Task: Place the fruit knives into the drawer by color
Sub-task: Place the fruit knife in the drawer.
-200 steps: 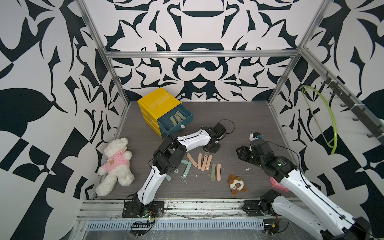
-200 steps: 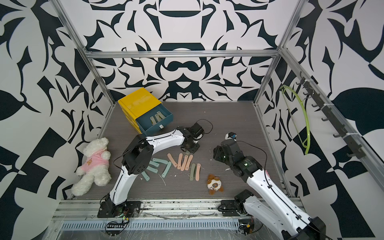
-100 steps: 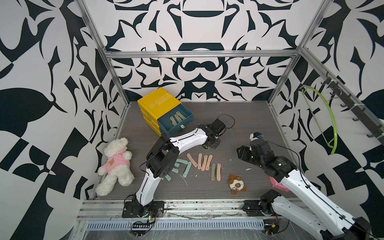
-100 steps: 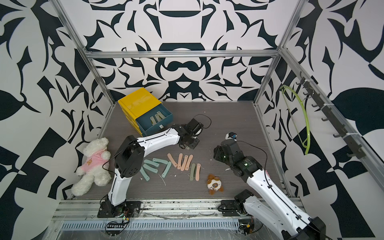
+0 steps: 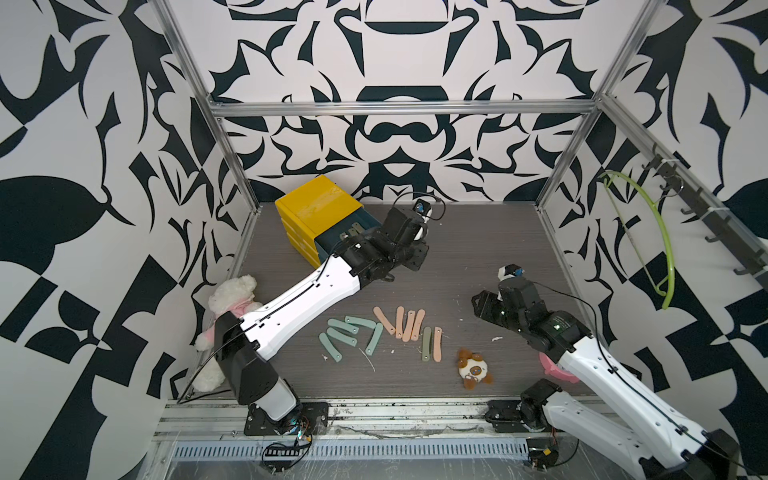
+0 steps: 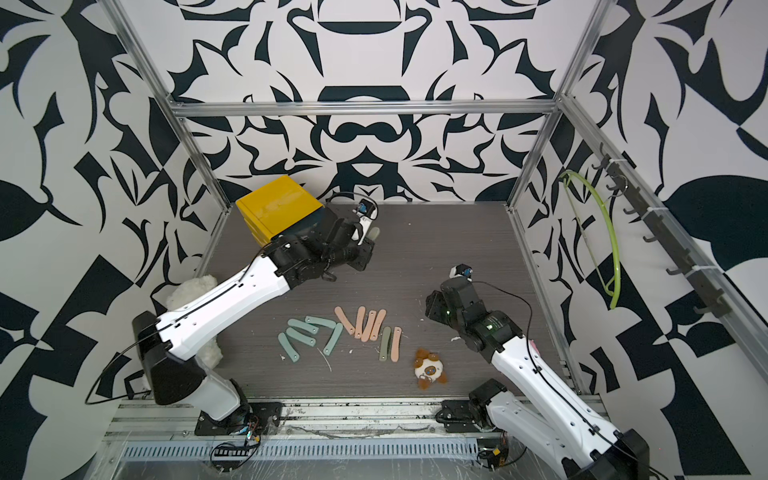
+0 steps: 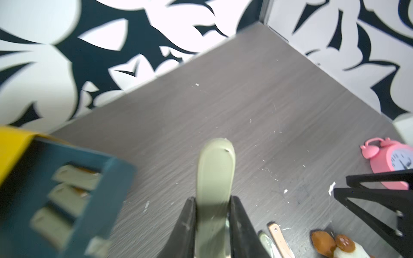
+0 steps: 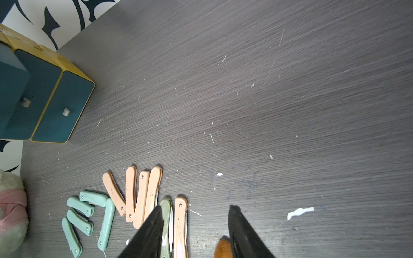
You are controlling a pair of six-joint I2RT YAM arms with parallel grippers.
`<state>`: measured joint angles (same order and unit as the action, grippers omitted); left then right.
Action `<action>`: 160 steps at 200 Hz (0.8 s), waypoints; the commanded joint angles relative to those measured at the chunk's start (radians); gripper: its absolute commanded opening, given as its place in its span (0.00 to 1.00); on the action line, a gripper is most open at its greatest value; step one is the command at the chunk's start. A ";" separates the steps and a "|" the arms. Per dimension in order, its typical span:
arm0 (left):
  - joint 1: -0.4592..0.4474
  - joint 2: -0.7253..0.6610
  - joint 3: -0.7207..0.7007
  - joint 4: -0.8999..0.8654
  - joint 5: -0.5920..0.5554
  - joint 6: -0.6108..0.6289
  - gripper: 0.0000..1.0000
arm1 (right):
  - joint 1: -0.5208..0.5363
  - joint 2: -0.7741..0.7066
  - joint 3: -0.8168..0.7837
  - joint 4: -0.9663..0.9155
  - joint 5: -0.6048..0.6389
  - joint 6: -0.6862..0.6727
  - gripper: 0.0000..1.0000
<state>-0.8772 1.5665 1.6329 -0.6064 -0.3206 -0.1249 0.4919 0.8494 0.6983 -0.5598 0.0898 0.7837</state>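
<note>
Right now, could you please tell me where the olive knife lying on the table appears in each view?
In both top views: olive knife, front centre.
Left wrist: cut off at the edge, beside the left hand.
Right wrist: partly behind the right hand, at.
Shared landmark: the peach knife lying alongside it.

Mint-teal, peach-pink and olive knives (image 5: 400,323), yellow cabinet (image 5: 318,203), teal drawer (image 7: 111,174), black-and-white patterned walls (image 5: 395,62).

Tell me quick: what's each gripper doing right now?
Left gripper: closed on an olive-sage knife.
Right gripper: open, holding nothing.
</note>
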 commanded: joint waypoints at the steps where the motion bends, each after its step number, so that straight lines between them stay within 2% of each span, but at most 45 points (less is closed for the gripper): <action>1: 0.065 -0.041 0.019 -0.087 -0.112 0.027 0.13 | -0.004 0.006 0.018 0.041 -0.012 0.011 0.50; 27: 0.181 -0.055 0.022 -0.135 -0.136 0.029 0.12 | -0.004 0.005 0.014 0.041 -0.010 0.011 0.49; 56: 0.322 -0.015 0.020 -0.158 -0.043 0.001 0.12 | -0.004 0.000 0.015 0.040 -0.013 0.013 0.49; 107: 0.396 0.113 0.077 -0.206 0.001 -0.017 0.12 | -0.004 0.001 0.021 0.035 -0.041 0.011 0.50; 130: 0.421 0.152 0.090 -0.240 0.021 -0.028 0.19 | -0.003 0.022 0.030 0.024 -0.073 -0.001 0.51; 160: 0.434 0.158 0.094 -0.235 0.046 -0.039 0.35 | -0.004 0.045 0.032 0.011 -0.090 -0.005 0.51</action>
<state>-0.4564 1.7283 1.6863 -0.8127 -0.3096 -0.1471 0.4911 0.8845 0.6994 -0.5503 0.0238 0.7864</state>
